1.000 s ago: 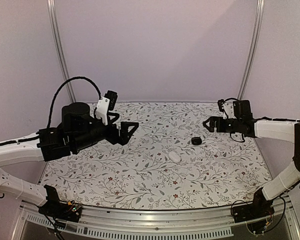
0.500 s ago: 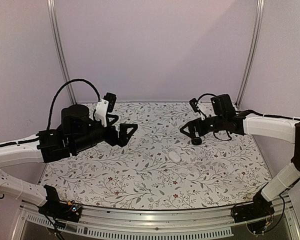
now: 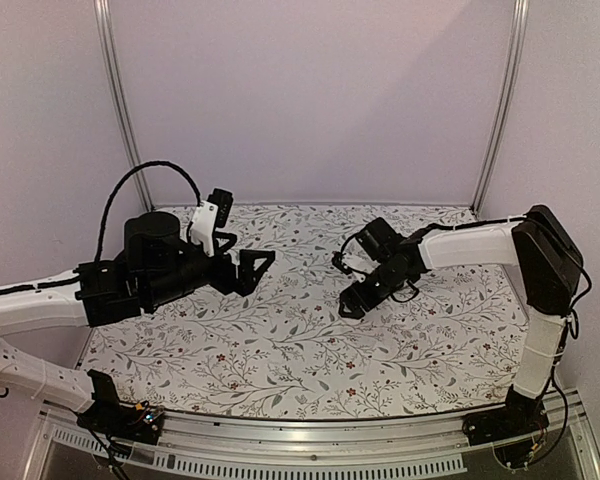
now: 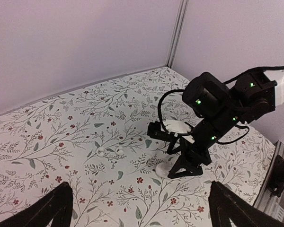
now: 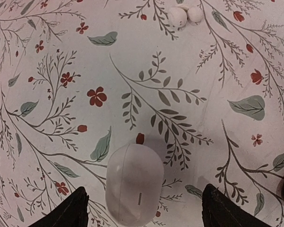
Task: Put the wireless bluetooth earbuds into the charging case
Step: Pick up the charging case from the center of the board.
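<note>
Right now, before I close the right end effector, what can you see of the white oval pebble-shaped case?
The white oval pebble-shaped case looks like smooth matte plastic, apparently shut, with a fine curved seam and a short dark mark near one end. It lies flat on the floral-print tablecloth, inside the open right end effector, which doesn't visibly touch it.

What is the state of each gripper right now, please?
Left gripper: open, holding nothing.
Right gripper: open, holding nothing, fingers either side above the white oval case.
</note>
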Robot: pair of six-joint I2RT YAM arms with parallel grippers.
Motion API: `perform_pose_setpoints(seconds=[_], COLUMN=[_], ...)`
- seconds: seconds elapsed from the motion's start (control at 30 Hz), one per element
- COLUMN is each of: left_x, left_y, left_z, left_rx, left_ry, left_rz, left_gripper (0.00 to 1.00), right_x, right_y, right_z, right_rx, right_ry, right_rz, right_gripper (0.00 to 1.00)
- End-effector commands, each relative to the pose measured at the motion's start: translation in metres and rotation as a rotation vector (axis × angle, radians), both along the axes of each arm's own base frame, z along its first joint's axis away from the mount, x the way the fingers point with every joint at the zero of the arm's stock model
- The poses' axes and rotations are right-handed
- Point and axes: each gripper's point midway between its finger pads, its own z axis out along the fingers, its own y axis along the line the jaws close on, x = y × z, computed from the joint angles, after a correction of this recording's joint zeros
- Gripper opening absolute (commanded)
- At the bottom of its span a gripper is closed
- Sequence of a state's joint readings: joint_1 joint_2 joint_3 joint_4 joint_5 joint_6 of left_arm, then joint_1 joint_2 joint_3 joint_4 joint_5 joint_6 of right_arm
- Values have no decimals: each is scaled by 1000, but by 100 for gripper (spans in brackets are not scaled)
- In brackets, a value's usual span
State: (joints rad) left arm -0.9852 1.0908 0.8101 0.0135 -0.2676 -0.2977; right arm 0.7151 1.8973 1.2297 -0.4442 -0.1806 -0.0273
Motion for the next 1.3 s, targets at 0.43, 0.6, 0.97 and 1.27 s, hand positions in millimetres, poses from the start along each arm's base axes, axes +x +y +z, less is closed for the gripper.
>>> perform_pose_setpoints(seconds=[0.43,0.6,0.97,1.27], left_x=[6,7,-8,-30], left_y=[13,17,36,19], left_z=[-15,-16,11,47], left_rx=[9,-6,-184,-245], left_ry=[32,35,-147,-346], left_rz=[56,77,48,-67], left_gripper=[100,100,100,95], right_x=[-8,-8,-14,-37], right_y=[4,5,72,60], right_z=[-39,-36,135,310], right_rx=[-239,-244,406,945], right_ry=[31,22,-135,-410], right_rz=[41,45,145,121], right_gripper=[58,40,35,35])
